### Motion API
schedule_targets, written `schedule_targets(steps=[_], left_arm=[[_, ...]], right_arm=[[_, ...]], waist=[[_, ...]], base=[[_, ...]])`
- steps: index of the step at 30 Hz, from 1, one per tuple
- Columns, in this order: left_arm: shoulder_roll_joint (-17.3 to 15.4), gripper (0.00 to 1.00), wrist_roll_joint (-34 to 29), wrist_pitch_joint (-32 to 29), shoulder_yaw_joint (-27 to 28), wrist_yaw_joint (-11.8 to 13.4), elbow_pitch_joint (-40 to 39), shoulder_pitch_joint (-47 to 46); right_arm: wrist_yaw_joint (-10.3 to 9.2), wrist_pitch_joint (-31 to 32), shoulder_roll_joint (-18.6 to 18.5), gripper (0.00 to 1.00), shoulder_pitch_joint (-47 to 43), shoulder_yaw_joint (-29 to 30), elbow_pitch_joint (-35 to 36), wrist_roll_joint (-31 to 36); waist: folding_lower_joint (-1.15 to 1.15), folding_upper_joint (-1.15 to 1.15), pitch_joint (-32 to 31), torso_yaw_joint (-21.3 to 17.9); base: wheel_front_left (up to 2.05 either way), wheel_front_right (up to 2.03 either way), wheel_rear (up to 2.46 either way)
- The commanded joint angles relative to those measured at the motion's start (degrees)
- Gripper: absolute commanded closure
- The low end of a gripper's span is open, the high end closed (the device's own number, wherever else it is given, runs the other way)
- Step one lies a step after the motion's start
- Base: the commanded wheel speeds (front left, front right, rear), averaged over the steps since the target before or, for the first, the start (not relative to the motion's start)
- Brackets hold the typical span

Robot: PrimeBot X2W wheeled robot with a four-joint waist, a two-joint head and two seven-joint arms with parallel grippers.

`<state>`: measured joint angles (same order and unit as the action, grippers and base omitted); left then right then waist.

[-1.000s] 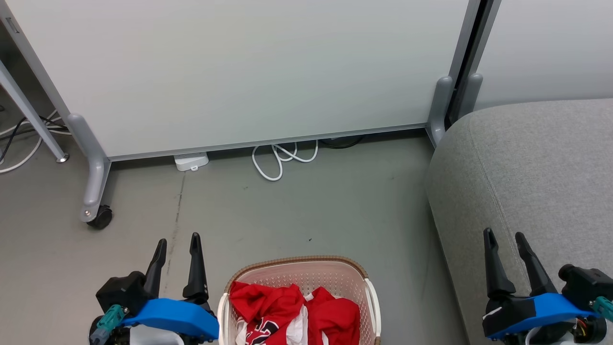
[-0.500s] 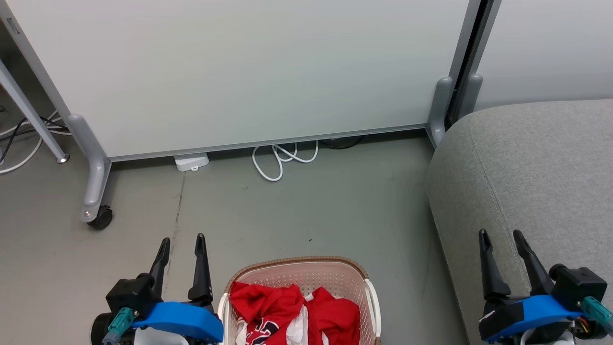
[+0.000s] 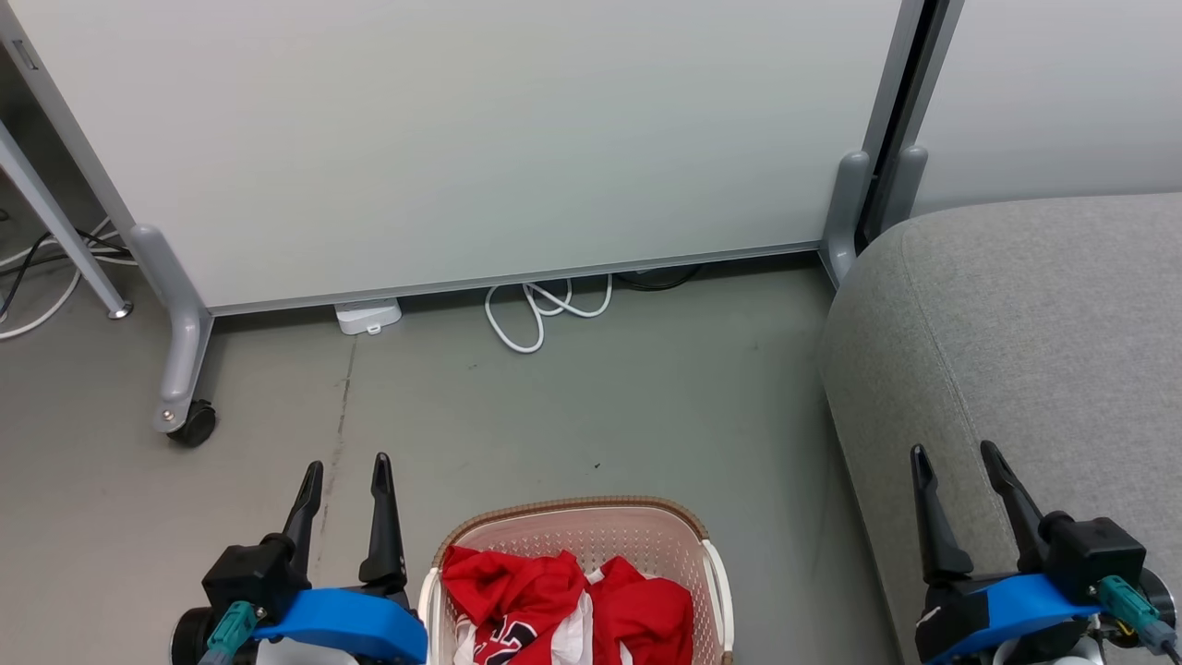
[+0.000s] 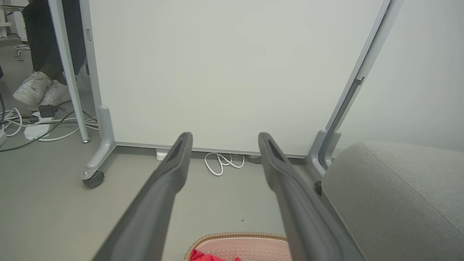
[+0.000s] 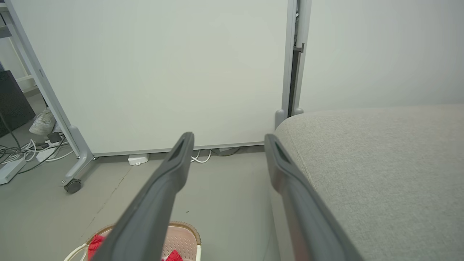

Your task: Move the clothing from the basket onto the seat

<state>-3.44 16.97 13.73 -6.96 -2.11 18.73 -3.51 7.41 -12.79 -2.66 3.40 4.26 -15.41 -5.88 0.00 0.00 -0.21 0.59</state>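
So we're looking down at the basket, parked on the grey floor at the bottom middle of the head view, with its near half cut off by the frame edge. The clothing is all in there: a crumpled red heap with white trim, bunched a bit more toward the basket's left side. We can make out some black-and-white print low on the left of the pile. It's probably numerals, but it's cropped and we can't read it.

The left gripper hangs just left of the basket over bare floor, fingers apart and holding nothing. The left wrist view backs that up: both dark fingers are spread wide, with floor and a slice of the brown basket rim showing through the gap. The right gripper is well off to the right, lined up over the near left edge of the seat, also spread and empty. Neither one touches the cloth or the basket.

The seat is the big light-grey cushion taking up the right side, with a strip of floor between it and the basket.

Behind all that stands a pale partition panel on grey legs, with a black caster under the left leg. A loop of white cable and a small white adapter lie on the floor along its bottom edge. In the left wrist view we also spot a pair of white shoes past the panel's left side, next to a tangle of cords.
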Motion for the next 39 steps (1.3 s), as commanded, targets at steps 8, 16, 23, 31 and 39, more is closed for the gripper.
schedule_targets(steps=[8, 16, 23, 31, 39], left_arm=[[0.19, 0.00, -3.25, 1.20, 0.44, -0.76, -0.46, 0.45], [0.37, 0.00, -4.24, 1.55, 0.84, -0.88, -0.49, 0.47], [0.46, 0.00, -4.15, 1.55, 1.09, -0.95, -0.33, 0.27], [0.51, 0.00, -5.02, 1.55, 0.99, -0.71, 0.58, 0.48], [0.02, 0.00, -6.22, 1.54, 0.06, -1.22, 6.74, -2.37]], right_arm=[[0.14, -1.44, -0.36, 0.00, -0.38, -0.23, 0.14, 3.89], [0.14, -1.87, -0.36, 0.00, -0.35, -0.44, 0.06, 4.47], [0.14, -1.98, -0.36, 0.00, -0.35, -0.31, 0.04, 4.37], [0.14, -1.98, -0.36, 0.00, 0.37, -1.16, 0.35, 4.17], [0.14, -2.02, -0.33, 0.00, 2.68, -2.91, 1.80, 3.97]], waist=[[0.00, 0.00, 0.11, 0.13], [0.00, 0.00, 0.16, 0.14], [0.00, 0.00, 0.14, 0.16], [0.00, 0.00, 1.04, -0.71], [0.00, 0.00, 6.46, -4.37]], base=[[0.00, 0.00, 0.00], [0.00, 0.00, 0.00], [0.00, 0.00, 0.00], [0.00, 0.00, 0.00], [0.00, 0.00, 0.00]])
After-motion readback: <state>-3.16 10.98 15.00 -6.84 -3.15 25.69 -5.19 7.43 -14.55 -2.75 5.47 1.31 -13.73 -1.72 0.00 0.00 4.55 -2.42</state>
